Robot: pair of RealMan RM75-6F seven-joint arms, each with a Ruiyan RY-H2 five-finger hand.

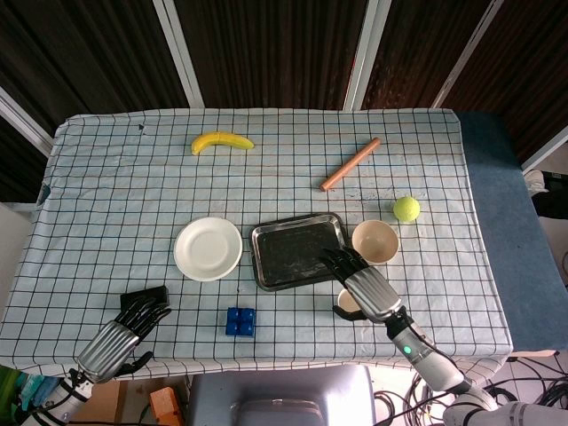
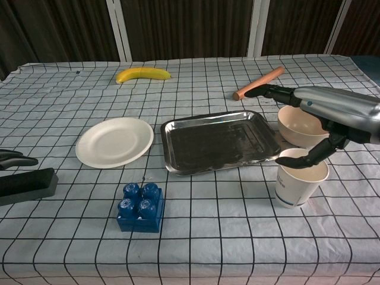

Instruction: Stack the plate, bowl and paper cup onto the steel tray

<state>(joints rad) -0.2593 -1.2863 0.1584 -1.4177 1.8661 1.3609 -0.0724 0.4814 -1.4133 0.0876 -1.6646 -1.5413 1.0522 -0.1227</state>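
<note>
Chest view shows nothing stacked yet: the steel tray (image 2: 217, 141) sits empty mid-table, plate (image 2: 114, 141) to its left, bowl (image 2: 303, 126) and paper cup (image 2: 300, 178) toward the right edge. The right robot hand (image 2: 332, 113) hovers over the cup, fingers spread, holding nothing; the left robot hand (image 1: 124, 333) rests open near the front-left corner.

A table (image 1: 106, 169) draped in a white, black-gridded cloth filled the centre of the frame in even light. Dark corrugated panels (image 1: 266, 49) split by white posts (image 1: 366, 53) ran across the top. A blue surface (image 1: 524, 257) lay along the right edge, cables (image 1: 532, 368) at lower right.
</note>
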